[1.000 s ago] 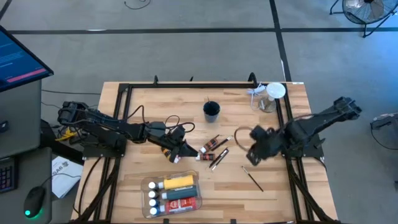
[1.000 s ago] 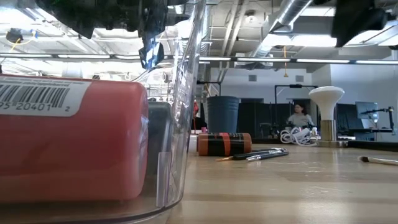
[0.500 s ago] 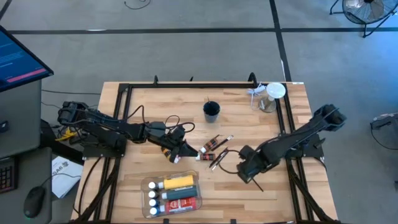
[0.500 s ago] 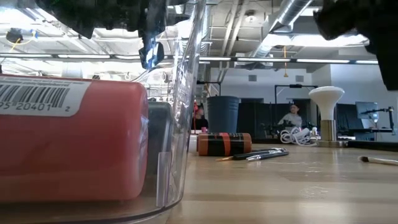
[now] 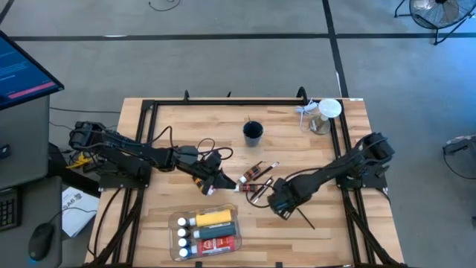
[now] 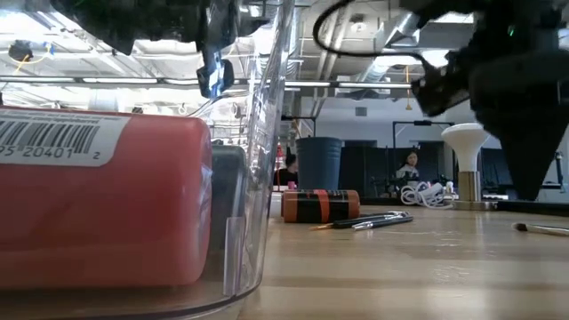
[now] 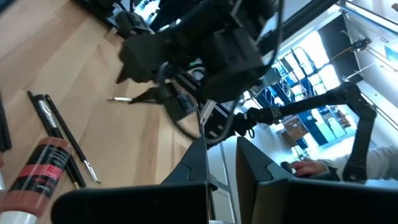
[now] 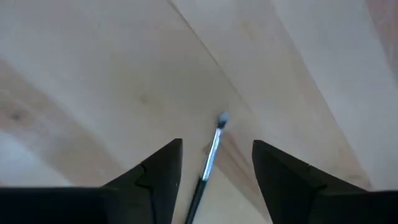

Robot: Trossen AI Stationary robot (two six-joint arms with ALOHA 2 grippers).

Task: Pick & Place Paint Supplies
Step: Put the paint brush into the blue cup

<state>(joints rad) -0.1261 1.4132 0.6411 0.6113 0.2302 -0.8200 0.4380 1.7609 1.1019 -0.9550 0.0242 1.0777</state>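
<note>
Right tool low over the light wooden desk, near the middle-right, fingers spread apart with nothing between them but air. Directly under the gap, a lone thin dark-handled brush flat on the wood, its pale tip pointing away from the wrist; seen from above, only the far end of this brush visible past the tool, slanting toward the desk's near right corner.

Left tool hanging left of centre, fingers pressed together; whether anything is pinched in them cannot be told.

Just right of the left tool, a small cluster on the wood: two brown paint tubes with white caps and two more thin dark brushes lying close alongside them. In the low view, one of these tubes on its side with the brushes in front of it.

At the near edge, a clear plastic tray holding a larger yellow bottle, a red tube and further white-capped tubes laid in a row.

Toward the far side, a dark round cup; at the far right corner, a clear jar with a white lid.
</note>
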